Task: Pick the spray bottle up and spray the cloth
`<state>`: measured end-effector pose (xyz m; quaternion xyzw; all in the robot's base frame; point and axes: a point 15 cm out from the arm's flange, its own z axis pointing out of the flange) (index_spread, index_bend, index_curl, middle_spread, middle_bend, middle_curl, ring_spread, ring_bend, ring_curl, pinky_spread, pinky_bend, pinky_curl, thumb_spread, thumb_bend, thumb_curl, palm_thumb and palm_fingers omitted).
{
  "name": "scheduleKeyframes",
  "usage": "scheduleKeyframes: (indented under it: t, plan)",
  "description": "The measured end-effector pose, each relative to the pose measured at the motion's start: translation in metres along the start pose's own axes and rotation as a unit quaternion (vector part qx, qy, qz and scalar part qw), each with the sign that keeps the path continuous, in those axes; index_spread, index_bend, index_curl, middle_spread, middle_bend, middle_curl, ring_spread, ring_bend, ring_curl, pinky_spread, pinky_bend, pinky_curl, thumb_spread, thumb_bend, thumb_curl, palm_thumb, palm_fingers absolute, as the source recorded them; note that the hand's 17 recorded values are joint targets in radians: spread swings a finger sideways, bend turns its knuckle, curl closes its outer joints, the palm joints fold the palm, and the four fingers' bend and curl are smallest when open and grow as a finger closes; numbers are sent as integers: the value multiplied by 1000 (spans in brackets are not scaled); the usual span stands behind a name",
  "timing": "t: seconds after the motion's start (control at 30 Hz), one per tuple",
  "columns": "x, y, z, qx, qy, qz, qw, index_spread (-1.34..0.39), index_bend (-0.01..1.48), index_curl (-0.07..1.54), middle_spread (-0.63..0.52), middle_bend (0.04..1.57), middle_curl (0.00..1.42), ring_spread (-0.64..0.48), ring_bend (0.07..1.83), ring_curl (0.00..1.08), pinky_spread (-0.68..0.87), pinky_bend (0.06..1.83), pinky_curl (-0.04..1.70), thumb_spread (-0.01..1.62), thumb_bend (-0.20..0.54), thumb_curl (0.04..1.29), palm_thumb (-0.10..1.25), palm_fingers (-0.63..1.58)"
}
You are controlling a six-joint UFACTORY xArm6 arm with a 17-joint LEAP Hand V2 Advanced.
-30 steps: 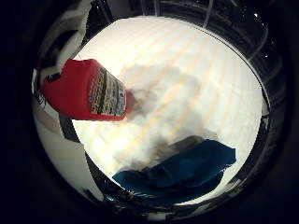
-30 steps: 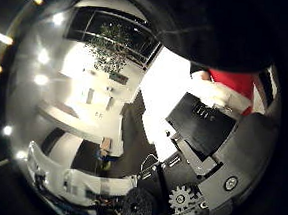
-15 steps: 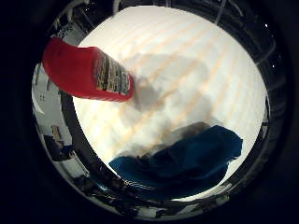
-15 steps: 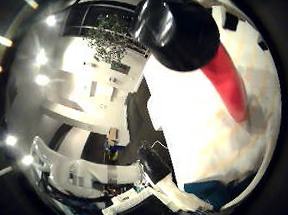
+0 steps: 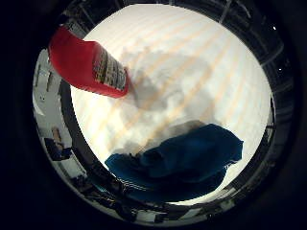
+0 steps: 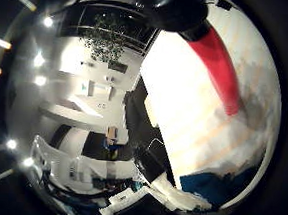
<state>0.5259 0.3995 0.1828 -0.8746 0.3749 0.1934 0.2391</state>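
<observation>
spray bottle (image 5: 86, 64) lifted higher, cloth (image 5: 180, 160) closer

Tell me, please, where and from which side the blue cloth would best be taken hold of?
Probably at a raised fold of the blue cloth, coming from above. It lies crumpled on the white table, so its ridges give something to pinch, and the red spray bottle is clear of it.

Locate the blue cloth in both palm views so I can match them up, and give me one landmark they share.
Little finger side palm view: the blue cloth lies crumpled on the white table, near its rim, apart from the red spray bottle.
Thumb side palm view: only a small part of the cloth shows, at the table's edge.
Shared landmark: the red spray bottle, whose shadow falls on the table in both views.
</observation>
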Motion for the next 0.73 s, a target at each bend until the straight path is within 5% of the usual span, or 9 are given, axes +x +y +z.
scheduleKeyframes:
  t: [0.73]
  plan:
    - [22,9,-97,17,29,0,999,-323,167,297,73,182,295,145,336,268,353,320,328,978,-27,287,440,86]
